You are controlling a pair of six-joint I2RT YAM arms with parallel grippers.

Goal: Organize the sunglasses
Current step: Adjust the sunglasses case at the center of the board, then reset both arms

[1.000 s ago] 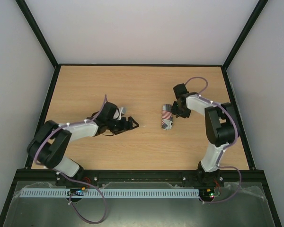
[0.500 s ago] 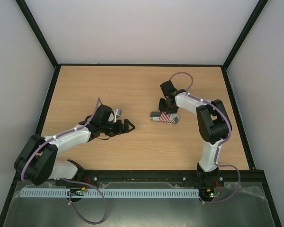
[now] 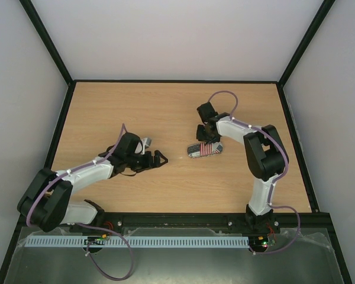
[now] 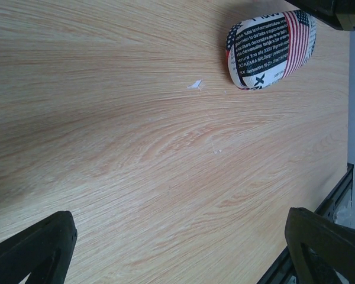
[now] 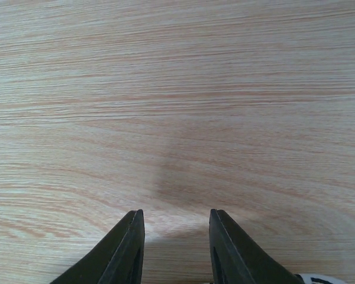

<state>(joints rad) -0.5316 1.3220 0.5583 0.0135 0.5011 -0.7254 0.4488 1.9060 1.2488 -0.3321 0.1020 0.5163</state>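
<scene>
The sunglasses show in no view. The closed oval flag-patterned case (image 3: 203, 149) lies crosswise at the table's middle, and also shows in the left wrist view (image 4: 271, 50). My right gripper (image 3: 207, 138) stands at the middle of the case's far long side, its jaws a little apart with only bare wood between them in the right wrist view (image 5: 176, 228). My left gripper (image 3: 160, 158) is wide open and empty, low over the table left of the case; its fingertips (image 4: 46, 248) frame bare wood.
A black rail (image 3: 177, 81) runs round the wooden table; its near edge shows in the left wrist view (image 4: 338, 188). A small white chip (image 4: 194, 84) lies on the wood near the case.
The case has turned from lengthwise to crosswise and slid left with my right gripper. My left arm has stretched out and its gripper has shifted slightly left.
</scene>
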